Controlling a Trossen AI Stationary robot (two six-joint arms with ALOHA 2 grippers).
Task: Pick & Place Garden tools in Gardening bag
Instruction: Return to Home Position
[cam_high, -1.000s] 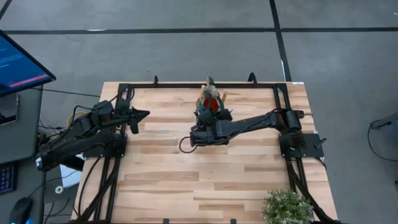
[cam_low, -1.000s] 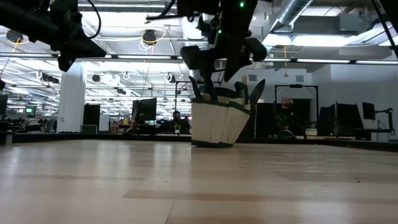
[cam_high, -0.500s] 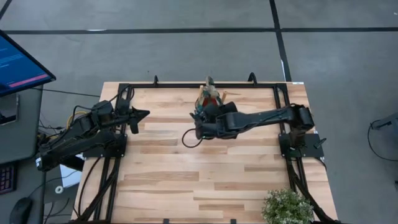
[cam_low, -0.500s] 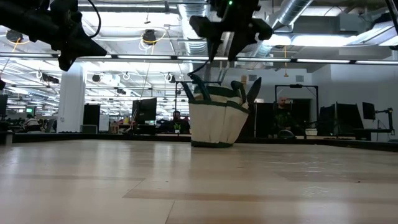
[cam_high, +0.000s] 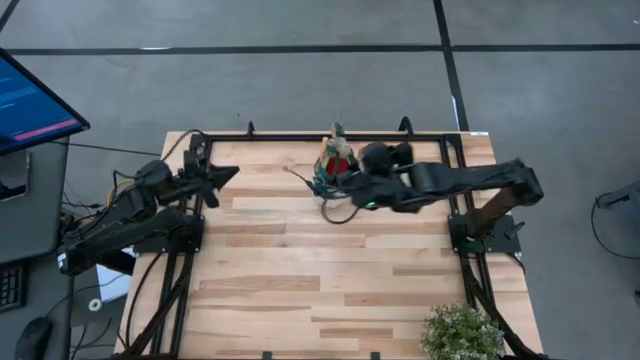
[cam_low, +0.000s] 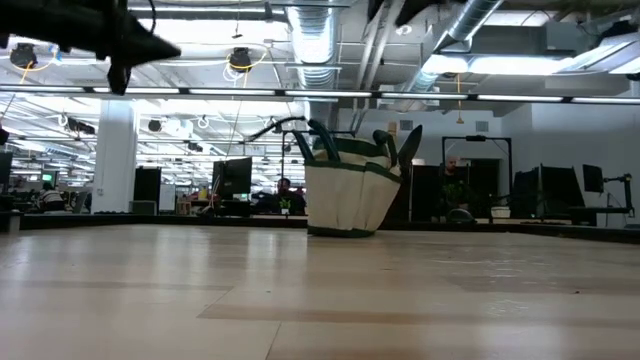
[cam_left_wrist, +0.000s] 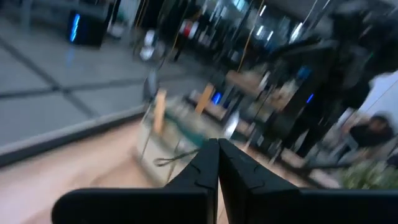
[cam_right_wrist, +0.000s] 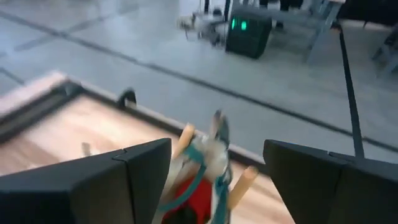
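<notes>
The beige gardening bag (cam_high: 335, 165) with teal trim stands on its base near the middle of the table's far edge; it also shows in the low view (cam_low: 350, 195). Wooden tool handles (cam_right_wrist: 183, 137), a silver blade (cam_right_wrist: 217, 121) and a red item (cam_high: 340, 165) stick out of its top. My right gripper's dark cable (cam_high: 340, 210) loops out on the near side. My right gripper (cam_high: 350, 188) hangs open high above the bag's near right side and holds nothing (cam_right_wrist: 217, 155). My left gripper (cam_high: 225, 175) is shut and empty, high over the table's far left (cam_left_wrist: 217, 144).
A green leafy plant (cam_high: 460, 335) stands at the table's near right corner. A monitor (cam_high: 30, 105) stands beyond the table's left edge. Bare wooden tabletop (cam_high: 320, 290) lies between the bag and the near edge.
My right gripper has risen from the bag's top, out of the low view, and gone toward the table's right and far edges. The bag still stands upright. My left gripper has risen a little.
</notes>
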